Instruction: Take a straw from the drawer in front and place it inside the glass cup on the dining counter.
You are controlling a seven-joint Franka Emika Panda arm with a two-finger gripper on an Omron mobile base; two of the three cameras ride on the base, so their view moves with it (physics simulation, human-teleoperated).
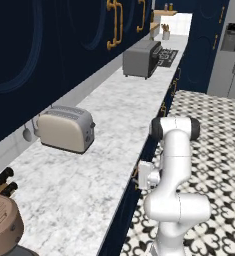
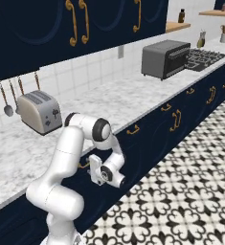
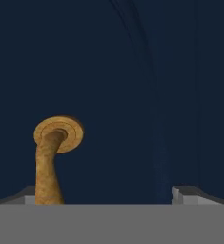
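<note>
gripper [image 3: 104, 195] spread wide, empty, right at the brass handle [image 3: 54, 152] | drawer [image 3: 132, 95] navy front apparently shut, straw presumably inside, unseen | toaster [image 1: 65, 128] on marble worktop [image 1: 114, 125] beyond | progress: early; opening, straw pickup, carry to cup all remain

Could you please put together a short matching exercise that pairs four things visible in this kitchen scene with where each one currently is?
Things:
1. toaster
2. toaster oven
3. brass handle
4. ladle

Places:
A. hanging on the tiled wall under the upper cabinets
B. on the navy front, close before the open fingers
C. on the marble worktop, near the robot
D. farther along the worktop, beside the stove

Pairs: 1-C, 2-D, 3-B, 4-A
</note>
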